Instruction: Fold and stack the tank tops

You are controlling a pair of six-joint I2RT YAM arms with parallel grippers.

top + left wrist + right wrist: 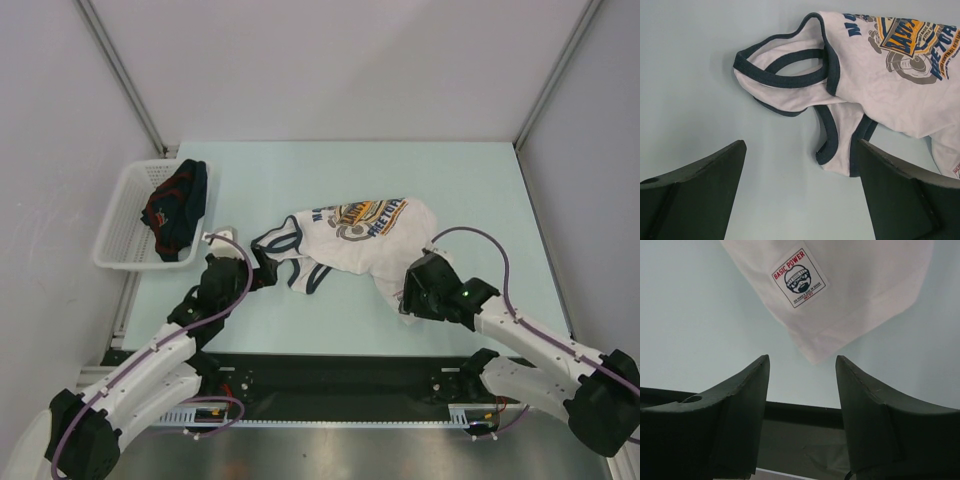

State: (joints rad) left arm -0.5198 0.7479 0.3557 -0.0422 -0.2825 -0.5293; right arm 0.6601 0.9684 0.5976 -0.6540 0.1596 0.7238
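The white tank top with dark trim and a yellow-blue chest print lies crumpled flat in the middle of the table. My left gripper is open and empty just left of its straps; in the left wrist view a trimmed strap end lies close to the right finger. My right gripper is open and empty at the top's near-right hem; in the right wrist view the hem corner with a small label lies just beyond the fingertips. The navy tank top with dark-red trim lies bunched in the basket.
A white plastic basket stands at the table's left edge. The table's near edge, a black strip, shows close behind the right gripper. White walls and metal frame posts enclose the table.
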